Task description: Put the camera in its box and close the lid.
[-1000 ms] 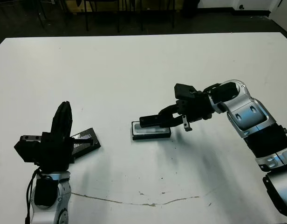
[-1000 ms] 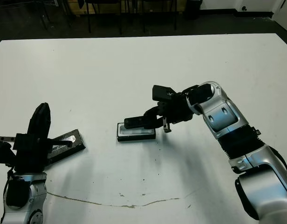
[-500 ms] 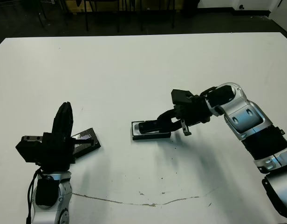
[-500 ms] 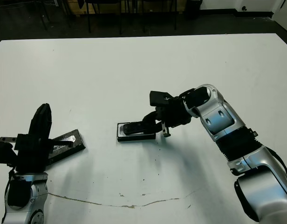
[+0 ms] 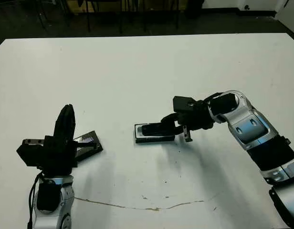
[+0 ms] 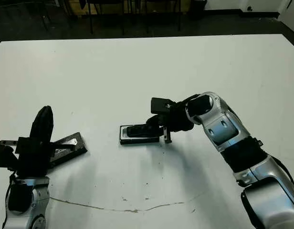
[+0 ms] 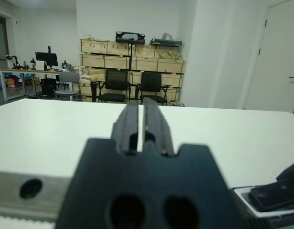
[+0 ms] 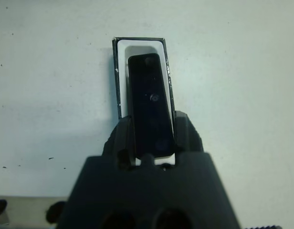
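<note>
From the head views, the right claw (image 5: 165, 128) has come down since a second ago: then it held the camera (image 5: 154, 129) above the box (image 5: 154, 139), and now the camera lies low along the box, its near end between the black fingers. The arm has also sunk and reached in closer to the tabletop (image 5: 147, 71). That puts the first half of the task close to done (seated or only resting on the rim, these views do not settle). The lid (image 5: 87, 145) lies flat on the tabletop well apart to the robot's left, just beside the left claw (image 5: 67, 119), which stands raised with its fingers pointing upward, unchanged over the second.

The left wrist view looks along the left claw's two fingers (image 7: 130, 125), pressed together with only a thin slit between them and nothing held. At the picture's edge the box's white-lined corner and the dark camera end show, with chairs and shelves beyond the tabletop.

The right wrist view is the clearest: the camera (image 8: 149, 105) lies lengthwise inside the box's white lining (image 8: 122, 76), well lined up, with white showing at the far end. The right claw is clamped on the camera's near end, one finger (image 8: 184, 131) on each long side.

My judgement: release is next, then the lid.
</note>
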Action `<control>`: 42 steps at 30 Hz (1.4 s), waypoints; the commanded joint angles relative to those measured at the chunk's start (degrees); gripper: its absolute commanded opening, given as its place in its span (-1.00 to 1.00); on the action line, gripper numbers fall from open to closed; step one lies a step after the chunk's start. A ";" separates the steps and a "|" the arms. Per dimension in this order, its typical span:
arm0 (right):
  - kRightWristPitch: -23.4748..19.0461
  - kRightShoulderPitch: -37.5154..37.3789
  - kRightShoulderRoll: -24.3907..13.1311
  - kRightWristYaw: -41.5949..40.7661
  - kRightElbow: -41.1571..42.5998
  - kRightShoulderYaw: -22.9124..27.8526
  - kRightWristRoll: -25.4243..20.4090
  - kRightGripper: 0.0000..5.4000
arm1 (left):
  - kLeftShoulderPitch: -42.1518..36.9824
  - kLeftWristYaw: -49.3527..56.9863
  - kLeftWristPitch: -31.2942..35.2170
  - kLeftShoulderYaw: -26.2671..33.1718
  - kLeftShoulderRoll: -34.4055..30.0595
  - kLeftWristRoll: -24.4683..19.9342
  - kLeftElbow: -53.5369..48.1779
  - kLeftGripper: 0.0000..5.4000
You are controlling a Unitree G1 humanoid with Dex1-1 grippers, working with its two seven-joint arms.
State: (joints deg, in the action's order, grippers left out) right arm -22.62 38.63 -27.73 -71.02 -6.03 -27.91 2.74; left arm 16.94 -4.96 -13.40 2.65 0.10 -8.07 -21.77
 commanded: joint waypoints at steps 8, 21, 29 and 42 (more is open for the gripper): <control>-0.56 0.47 -1.40 -2.07 0.85 -1.83 0.76 -0.76 | 0.84 0.38 1.49 -0.22 0.16 -0.39 0.04 -1.00; -0.93 2.90 -0.20 -4.23 -2.99 -4.87 1.01 -0.76 | 0.72 0.80 1.26 -0.24 0.04 0.42 0.22 -1.00; 1.41 5.50 1.88 -5.39 -5.19 -7.90 2.76 -0.76 | 0.92 1.29 0.99 -0.63 0.23 0.80 0.31 -1.00; -1.84 7.62 4.59 -6.32 -4.14 -10.81 4.22 -0.76 | 1.25 1.76 -0.06 -0.72 0.74 1.46 1.02 -1.00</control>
State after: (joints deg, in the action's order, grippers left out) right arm -24.65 47.30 -24.38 -76.03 -10.82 -36.47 6.87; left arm 17.15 -3.51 -13.49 1.79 0.72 -6.89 -21.65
